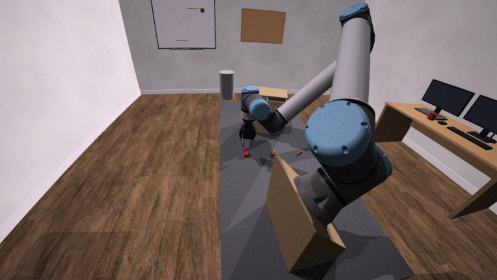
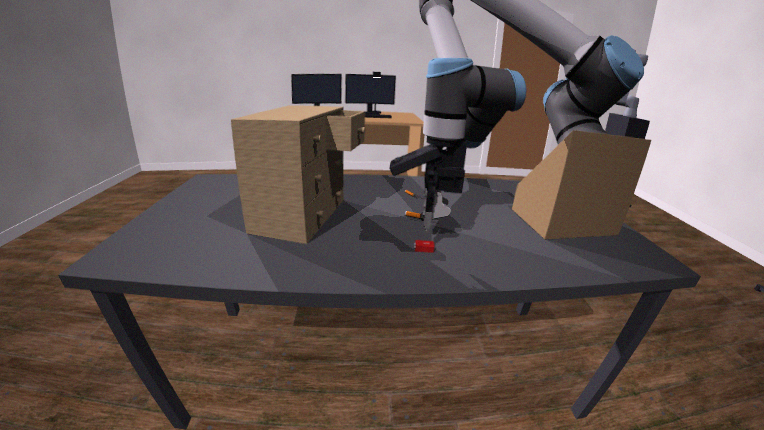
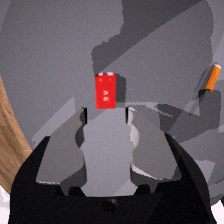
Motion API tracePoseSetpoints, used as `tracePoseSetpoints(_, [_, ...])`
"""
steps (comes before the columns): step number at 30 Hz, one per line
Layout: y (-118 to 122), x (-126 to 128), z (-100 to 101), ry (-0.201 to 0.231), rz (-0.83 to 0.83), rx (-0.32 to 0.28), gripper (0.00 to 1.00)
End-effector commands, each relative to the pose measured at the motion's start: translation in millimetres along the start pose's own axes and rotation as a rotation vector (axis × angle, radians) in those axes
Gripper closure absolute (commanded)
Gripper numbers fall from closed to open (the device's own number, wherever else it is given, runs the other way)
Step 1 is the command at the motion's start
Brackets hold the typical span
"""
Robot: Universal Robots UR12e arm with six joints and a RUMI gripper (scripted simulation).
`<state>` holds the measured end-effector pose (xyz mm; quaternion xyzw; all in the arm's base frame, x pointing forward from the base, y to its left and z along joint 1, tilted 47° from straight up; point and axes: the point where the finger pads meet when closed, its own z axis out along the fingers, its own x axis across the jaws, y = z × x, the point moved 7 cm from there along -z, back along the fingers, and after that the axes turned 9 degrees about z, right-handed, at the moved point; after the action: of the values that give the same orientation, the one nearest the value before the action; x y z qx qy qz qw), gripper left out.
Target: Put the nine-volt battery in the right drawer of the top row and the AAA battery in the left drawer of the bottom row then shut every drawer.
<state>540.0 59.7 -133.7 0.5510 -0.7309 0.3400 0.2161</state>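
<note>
The red nine-volt battery (image 1: 246,154) (image 2: 426,246) (image 3: 105,95) lies flat on the table, its terminals pointing away from the gripper in the wrist view. My gripper (image 1: 246,144) (image 2: 431,223) (image 3: 106,108) is open part way and empty, above the table and just short of the red battery. An orange battery (image 1: 273,152) (image 2: 412,214) (image 3: 213,78) and a smaller-looking orange battery (image 1: 299,152) (image 2: 408,192) lie farther off; their types cannot be read. The wooden chest (image 1: 274,92) (image 2: 269,176) stands upright. Its top-row right drawer (image 2: 339,134) is pulled out; the other visible drawers look shut.
An angled wooden box (image 1: 290,211) (image 2: 593,186) stands at the table's other end, opposite the chest. The arm crosses above the table (image 2: 176,256) and partly hides the chest in the top view. The table edge and wood floor show at left in the wrist view.
</note>
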Motion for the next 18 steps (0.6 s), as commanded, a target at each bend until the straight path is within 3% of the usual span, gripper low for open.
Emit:
tracePoseSetpoints(1, [0, 0, 7, -0.001, 0.0, 0.001, 0.75])
tracePoseSetpoints(18, [0, 0, 29, -0.001, 0.0, 0.001, 0.75])
